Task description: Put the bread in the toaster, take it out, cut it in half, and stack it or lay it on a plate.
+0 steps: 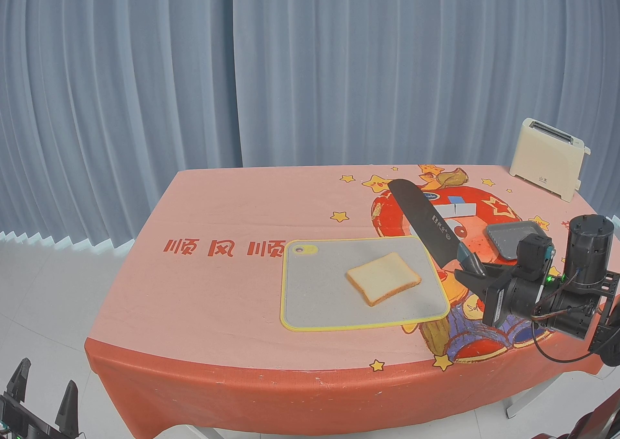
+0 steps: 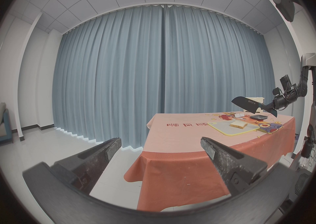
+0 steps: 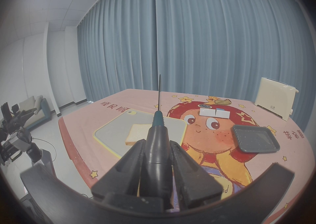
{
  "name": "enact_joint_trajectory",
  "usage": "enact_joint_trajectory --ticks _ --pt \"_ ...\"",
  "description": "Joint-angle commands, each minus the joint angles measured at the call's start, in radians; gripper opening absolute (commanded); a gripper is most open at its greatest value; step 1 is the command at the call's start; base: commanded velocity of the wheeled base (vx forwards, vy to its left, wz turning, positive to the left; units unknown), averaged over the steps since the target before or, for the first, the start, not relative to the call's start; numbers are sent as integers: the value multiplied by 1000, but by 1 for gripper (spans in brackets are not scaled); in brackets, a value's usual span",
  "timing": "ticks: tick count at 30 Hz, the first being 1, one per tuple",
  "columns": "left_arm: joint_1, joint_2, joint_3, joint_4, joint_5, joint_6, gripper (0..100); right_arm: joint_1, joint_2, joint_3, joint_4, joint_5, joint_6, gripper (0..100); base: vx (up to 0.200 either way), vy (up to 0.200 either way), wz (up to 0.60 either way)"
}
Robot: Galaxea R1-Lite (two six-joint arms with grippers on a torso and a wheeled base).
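salmon-pink tablecloth (image 1: 226, 214) carries the whole setup. the bread slice (image 1: 383, 277) lies flat and uncut on the grey yellow-rimmed cutting board (image 1: 316, 292), toward its right half. the right gripper (image 1: 475, 269) is clamped on the handle of a black kitchen knife (image 1: 426, 221), with the blade raised above the table over the board's far right corner, not touching the bread. the left gripper (image 1: 44, 392) hangs low off the near left corner of the table, jaws spread and holding nothing, well apart from the board. risks as i judge them: nothing pins the slice, so a pushing cut could slide or crush it instead of splitting it. the board could creep on the cloth. the blade sits off to the slice's right, so a poorly lined-up drop would give uneven halves. the round handle could twist in the jaws under load. the dark grey plate (image 1: 515, 239) sits just beside the right arm and could get knocked. the cream toaster (image 1: 547, 159) stands at the far right corner, slot looks empty. writing: large red characters printed on the cloth left of the board, a small white mark on the blade and a small dark mark on the toaster's side, none read off here.
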Motion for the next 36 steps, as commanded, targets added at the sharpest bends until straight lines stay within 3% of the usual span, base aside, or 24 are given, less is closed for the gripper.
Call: enact_joint_trajectory --ticks 1,21,25,30,36 --pt "1 -16 18 0 0 0 100 3 9 -3 0 -1 0 0 0 0 0" --pt "1 -16 16 0 0 1 100 8 3 -3 0 -3 -3 0 0 0 0" --pt "1 -16 18 -3 -1 1 100 6 7 -33 1 -3 -4 0 0 0 0" --pt "1 -16 18 -11 0 1 100 5 56 -138 23 -4 -9 0 0 0 0" --pt "1 -16 18 -11 0 7 100 3 39 -121 34 -4 -15 0 0 0 0"
